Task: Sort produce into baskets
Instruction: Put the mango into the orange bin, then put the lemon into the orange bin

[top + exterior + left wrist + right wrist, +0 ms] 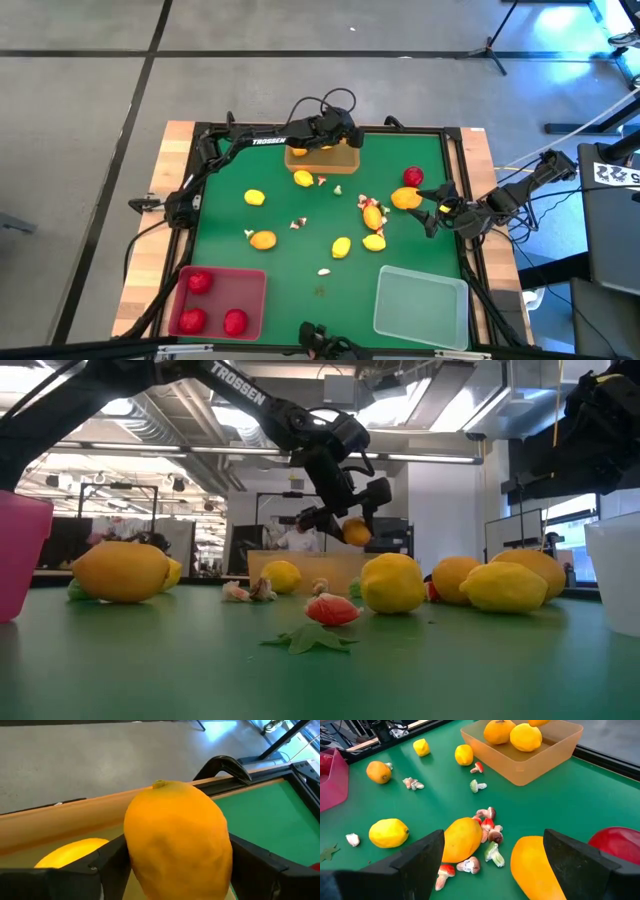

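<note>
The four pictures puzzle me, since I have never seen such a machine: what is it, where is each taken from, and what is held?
It is a robot with two dark arms at a green table, each ending in a two-fingered claw. One picture looks straight down, one looks level across the tabletop, and one camera rides on each wrist. The left claw grips an orange fruit above the orange-tan basket, which already holds fruit. The right claw is open beside loose fruit near the table's right edge. Yellow and orange fruits and small bits lie scattered. The red basket holds three red fruits; the clear basket holds nothing.
</note>
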Robot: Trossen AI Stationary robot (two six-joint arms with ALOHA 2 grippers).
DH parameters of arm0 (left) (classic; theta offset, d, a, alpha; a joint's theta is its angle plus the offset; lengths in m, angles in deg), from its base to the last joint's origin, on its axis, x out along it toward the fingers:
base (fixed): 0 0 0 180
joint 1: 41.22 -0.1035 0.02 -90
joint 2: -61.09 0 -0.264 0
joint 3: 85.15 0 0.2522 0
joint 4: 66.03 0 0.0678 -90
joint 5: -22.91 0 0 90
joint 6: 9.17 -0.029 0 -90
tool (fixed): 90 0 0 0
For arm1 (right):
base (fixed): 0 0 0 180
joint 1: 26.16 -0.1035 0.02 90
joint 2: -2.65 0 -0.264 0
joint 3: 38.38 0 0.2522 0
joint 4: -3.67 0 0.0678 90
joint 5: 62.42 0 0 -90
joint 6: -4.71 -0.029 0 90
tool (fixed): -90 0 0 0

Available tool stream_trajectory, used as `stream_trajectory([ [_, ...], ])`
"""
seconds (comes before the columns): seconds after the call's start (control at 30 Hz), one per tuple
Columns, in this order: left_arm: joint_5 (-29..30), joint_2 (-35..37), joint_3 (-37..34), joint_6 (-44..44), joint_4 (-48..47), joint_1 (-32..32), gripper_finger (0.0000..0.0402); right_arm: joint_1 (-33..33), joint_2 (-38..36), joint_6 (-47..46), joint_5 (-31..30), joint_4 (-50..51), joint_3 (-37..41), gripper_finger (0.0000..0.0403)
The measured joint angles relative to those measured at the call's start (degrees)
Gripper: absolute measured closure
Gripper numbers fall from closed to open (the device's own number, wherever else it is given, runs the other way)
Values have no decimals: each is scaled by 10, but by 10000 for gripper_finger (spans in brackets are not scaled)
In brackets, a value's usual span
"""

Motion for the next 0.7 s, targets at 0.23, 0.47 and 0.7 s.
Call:
stream_trajectory([
  [0.23,0,0,0,-2,0,-4,102,0,0,0,0,0,0,66],
  [0.47,-9,6,-1,7,2,-8,100,0,0,0,2,0,0,66],
  [0.7,-131,54,-1,-97,-3,-5,100,0,0,2,5,0,0,66],
])
